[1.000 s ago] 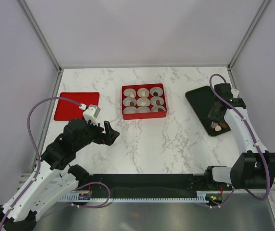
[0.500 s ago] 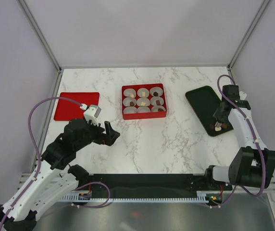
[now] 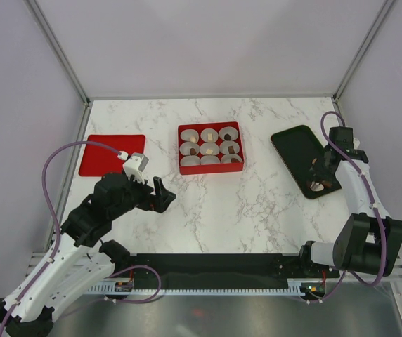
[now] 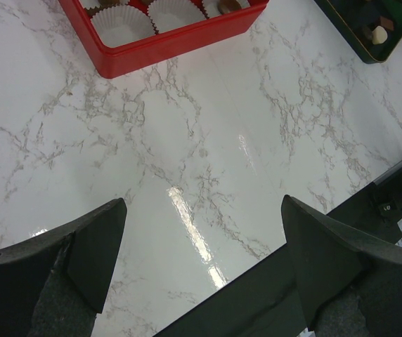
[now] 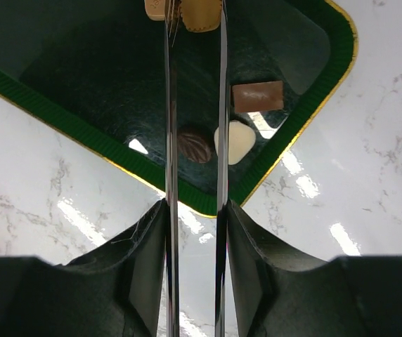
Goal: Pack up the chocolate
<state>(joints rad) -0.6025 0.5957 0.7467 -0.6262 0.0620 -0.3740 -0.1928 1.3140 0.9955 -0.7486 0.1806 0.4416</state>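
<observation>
Red box (image 4: 180,43): some cups (image 4: 122,20) filled | green tray (image 5: 81,63): loose chocolates (image 5: 195,144) | left tool (image 4: 201,210) wide | right tool (image 3: 319,174): cannot tell

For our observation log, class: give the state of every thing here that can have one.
Red nine-compartment box: open, some white paper cups filled.
Flat red lid: off, lying left of the box.
Dark green tray: small chocolates lying unpacked on it.
Left pincer: wide open, empty.
Right pincer: over the tray, thin blades partly apart; grip unclear.
</observation>
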